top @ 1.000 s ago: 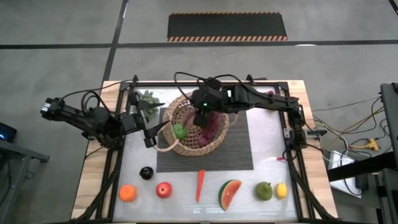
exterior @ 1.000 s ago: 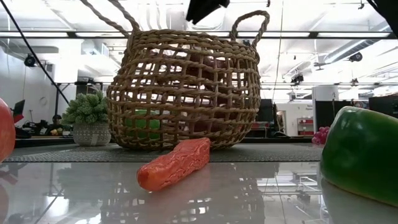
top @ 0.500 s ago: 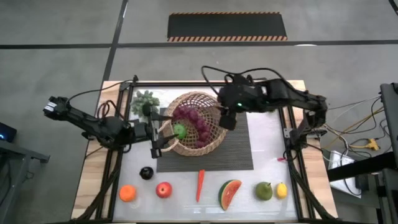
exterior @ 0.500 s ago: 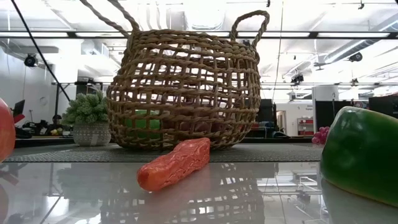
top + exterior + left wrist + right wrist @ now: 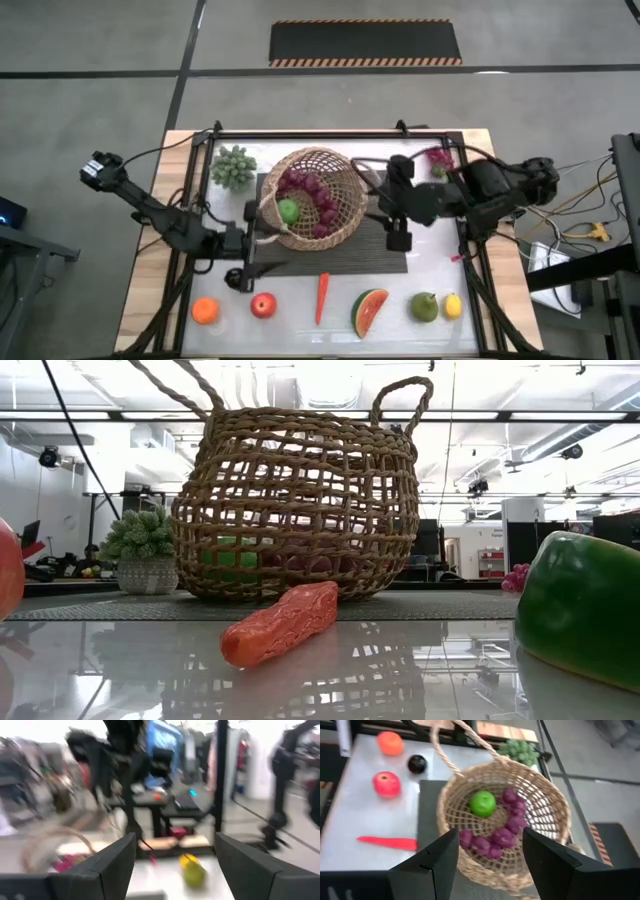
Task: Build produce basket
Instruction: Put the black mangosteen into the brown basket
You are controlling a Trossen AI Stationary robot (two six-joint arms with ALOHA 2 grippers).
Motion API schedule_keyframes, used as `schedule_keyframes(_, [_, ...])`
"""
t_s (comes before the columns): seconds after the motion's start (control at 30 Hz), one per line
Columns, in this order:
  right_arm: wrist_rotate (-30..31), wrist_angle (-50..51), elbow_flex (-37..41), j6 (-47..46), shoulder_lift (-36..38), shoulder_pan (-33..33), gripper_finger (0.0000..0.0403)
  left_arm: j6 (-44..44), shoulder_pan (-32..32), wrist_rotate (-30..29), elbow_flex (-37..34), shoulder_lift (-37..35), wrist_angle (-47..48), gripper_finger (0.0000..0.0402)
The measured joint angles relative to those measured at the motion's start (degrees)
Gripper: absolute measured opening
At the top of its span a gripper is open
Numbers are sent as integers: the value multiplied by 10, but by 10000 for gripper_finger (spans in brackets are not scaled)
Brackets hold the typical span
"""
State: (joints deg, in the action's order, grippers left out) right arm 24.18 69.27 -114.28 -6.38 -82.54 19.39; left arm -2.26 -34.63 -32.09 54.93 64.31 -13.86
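The tan wicker basket (image 5: 316, 196) stands on the dark ribbed mat (image 5: 385, 250) and holds a green apple (image 5: 288, 210) and purple grapes (image 5: 320, 205); the right wrist view shows the apple (image 5: 482, 803) and grapes (image 5: 502, 837) too. My left gripper (image 5: 247, 272) is open and empty, near the mat's near left corner. My right gripper (image 5: 398, 238) is open and empty over the mat, right of the basket. An orange (image 5: 205, 311), red apple (image 5: 263, 305), carrot (image 5: 321, 297), watermelon slice (image 5: 369, 312), pear (image 5: 425, 306) and lemon (image 5: 453, 305) lie along the near edge. The dark plum (image 5: 416, 764) lies by the orange.
A second grape bunch (image 5: 438, 158) lies at the far right of the table. A small green potted plant (image 5: 232, 166) stands at the far left, beside the basket. Black frame rails run along the table's left and right edges.
My right gripper has drawn back from above the basket toward the table's right and near side, and the grapes now lie in the basket. My left gripper has moved from beside the basket's left handle toward the near edge.
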Motion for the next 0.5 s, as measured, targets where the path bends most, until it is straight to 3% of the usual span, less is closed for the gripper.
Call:
schedule_keyframes(0.3, [0,-98,143,10,84,11,205,368,-91,-2,138,14,388,254])
schedule_keyframes(0.5, [0,-146,198,4,117,11,205,718,-139,92,190,70,654,254])
